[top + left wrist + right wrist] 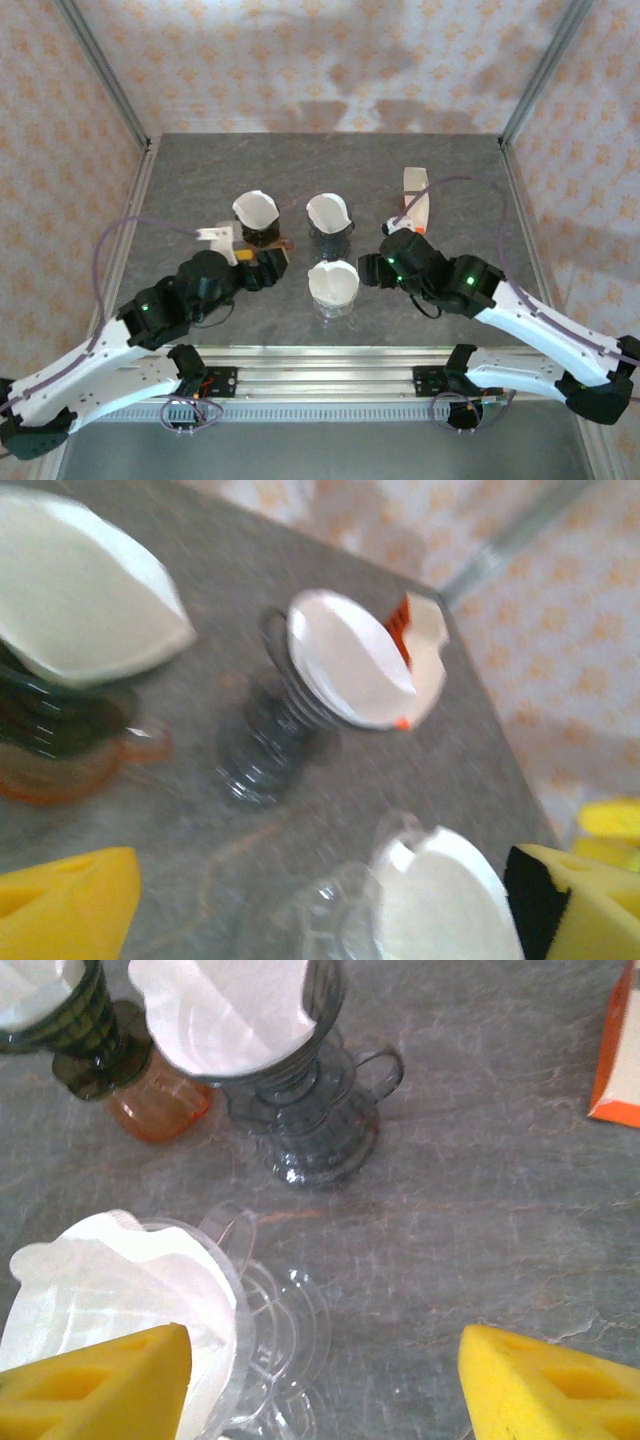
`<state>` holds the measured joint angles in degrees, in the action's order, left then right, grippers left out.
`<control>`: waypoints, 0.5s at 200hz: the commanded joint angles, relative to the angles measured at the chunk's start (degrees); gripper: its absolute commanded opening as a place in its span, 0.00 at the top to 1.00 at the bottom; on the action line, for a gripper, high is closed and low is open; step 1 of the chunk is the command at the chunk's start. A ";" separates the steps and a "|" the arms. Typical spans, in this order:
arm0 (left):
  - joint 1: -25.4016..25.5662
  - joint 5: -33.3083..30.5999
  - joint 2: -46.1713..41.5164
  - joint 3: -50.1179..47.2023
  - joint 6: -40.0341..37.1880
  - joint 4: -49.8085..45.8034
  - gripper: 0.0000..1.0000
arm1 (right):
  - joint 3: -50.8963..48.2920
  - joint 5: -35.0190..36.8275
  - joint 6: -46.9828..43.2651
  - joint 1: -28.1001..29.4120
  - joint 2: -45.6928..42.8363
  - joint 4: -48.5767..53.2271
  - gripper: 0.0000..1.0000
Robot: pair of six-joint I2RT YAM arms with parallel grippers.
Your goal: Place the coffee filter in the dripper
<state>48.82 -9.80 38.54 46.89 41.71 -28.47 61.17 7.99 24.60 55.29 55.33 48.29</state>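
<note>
A clear glass dripper stands at the table's front middle with a white coffee filter sitting in it. My left gripper hovers just left of it, open, its yellow pads spread wide with nothing held; that view is blurred, and the clear dripper and filter lie low between the pads. My right gripper is just right of the dripper and open, its left pad over the filter rim. The clear dripper base shows beside it.
Behind stand a grey dripper and a dark dripper on an amber base, each with a white filter. An orange-and-white filter box lies at the back right. Metal frame posts and patterned walls close in the table.
</note>
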 commanded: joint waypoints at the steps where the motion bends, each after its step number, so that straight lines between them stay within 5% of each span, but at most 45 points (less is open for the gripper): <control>1: -3.13 -8.84 -2.68 1.97 -2.29 -8.22 0.00 | -1.80 8.89 1.54 -0.27 -2.77 -3.16 0.27; 38: -9.50 -12.06 -4.03 2.54 -4.31 -11.13 0.00 | -4.73 11.58 1.43 -0.27 -5.05 -4.10 0.26; 76: -20.22 -4.70 -3.30 1.56 -3.48 -11.07 0.00 | -7.19 12.20 2.14 -0.27 -5.98 -4.92 0.26; 100: -27.16 -6.44 -3.56 0.74 -3.99 -10.42 0.00 | -9.52 15.00 2.73 -0.30 -8.37 -6.45 0.24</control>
<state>26.85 -15.42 35.29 48.01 38.89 -37.32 53.63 17.82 25.96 55.27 49.87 43.86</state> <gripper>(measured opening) 0.990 0.751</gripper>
